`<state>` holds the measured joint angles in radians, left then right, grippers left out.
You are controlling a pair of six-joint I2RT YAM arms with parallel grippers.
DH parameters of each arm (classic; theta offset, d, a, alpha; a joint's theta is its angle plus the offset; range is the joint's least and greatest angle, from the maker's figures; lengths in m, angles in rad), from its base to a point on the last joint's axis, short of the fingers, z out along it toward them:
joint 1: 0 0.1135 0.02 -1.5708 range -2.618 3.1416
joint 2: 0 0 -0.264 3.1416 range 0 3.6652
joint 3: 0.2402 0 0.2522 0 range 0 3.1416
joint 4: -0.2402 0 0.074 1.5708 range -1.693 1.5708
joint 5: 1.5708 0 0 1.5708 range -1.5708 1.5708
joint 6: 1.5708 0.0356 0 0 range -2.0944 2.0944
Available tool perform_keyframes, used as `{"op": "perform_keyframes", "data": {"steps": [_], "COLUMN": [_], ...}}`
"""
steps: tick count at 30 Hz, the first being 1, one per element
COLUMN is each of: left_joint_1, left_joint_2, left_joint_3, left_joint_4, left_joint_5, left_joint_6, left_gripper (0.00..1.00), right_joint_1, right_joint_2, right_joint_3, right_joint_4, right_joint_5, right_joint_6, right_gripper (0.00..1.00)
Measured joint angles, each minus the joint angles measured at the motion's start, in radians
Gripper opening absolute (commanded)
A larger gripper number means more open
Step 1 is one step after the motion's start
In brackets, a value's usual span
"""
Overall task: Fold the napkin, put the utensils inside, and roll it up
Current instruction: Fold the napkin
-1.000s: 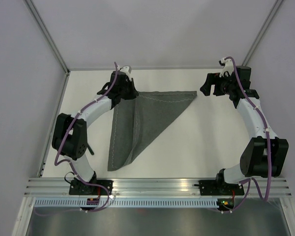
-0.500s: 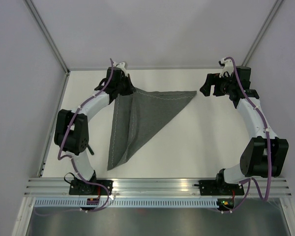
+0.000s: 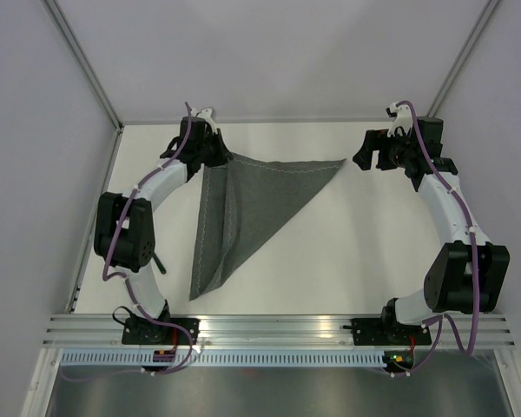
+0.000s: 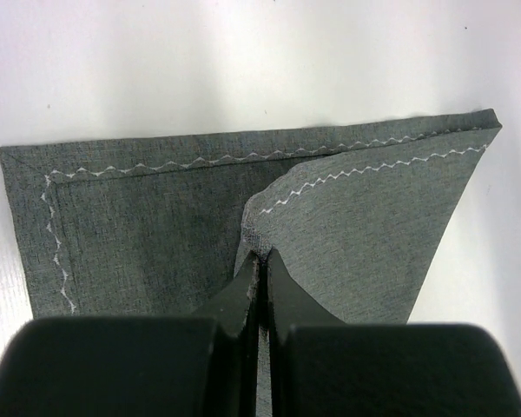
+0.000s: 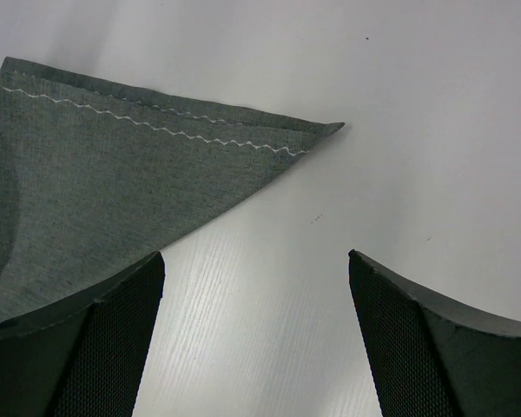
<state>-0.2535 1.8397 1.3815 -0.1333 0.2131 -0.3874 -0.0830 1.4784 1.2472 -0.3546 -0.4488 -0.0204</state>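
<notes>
The dark grey napkin point(image 3: 252, 208) lies on the white table, folded over itself into a rough triangle with one point at the far right and a long tail toward the near left. My left gripper point(image 3: 215, 153) is shut on a raised fold of the napkin point(image 4: 347, 234) near its far left corner. My right gripper point(image 3: 371, 155) is open and empty, hovering just right of the napkin's far right point point(image 5: 326, 130). A dark utensil is partly in view from under my left arm.
The white table point(image 3: 365, 252) is walled by pale panels, with a metal rail point(image 3: 278, 330) along its near edge. A small dark utensil point(image 3: 159, 264) shows at the left arm's near side.
My left gripper has pulled its held napkin fold toward the far left, drawing the cloth's left part tauter. The right arm has not moved.
</notes>
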Motion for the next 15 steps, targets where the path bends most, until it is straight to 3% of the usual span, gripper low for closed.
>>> {"op": "perform_keyframes", "data": {"steps": [15], "left_joint_1": [0.030], "left_joint_2": [0.035], "left_joint_3": [0.058], "left_joint_4": [0.000], "left_joint_5": [0.022], "left_joint_6": [0.000], "left_gripper": [0.02], "right_joint_1": [0.000], "right_joint_2": [0.000], "right_joint_3": [0.000], "right_joint_4": [-0.002], "right_joint_5": [0.000], "right_joint_6": [-0.001], "right_gripper": [0.91]}}
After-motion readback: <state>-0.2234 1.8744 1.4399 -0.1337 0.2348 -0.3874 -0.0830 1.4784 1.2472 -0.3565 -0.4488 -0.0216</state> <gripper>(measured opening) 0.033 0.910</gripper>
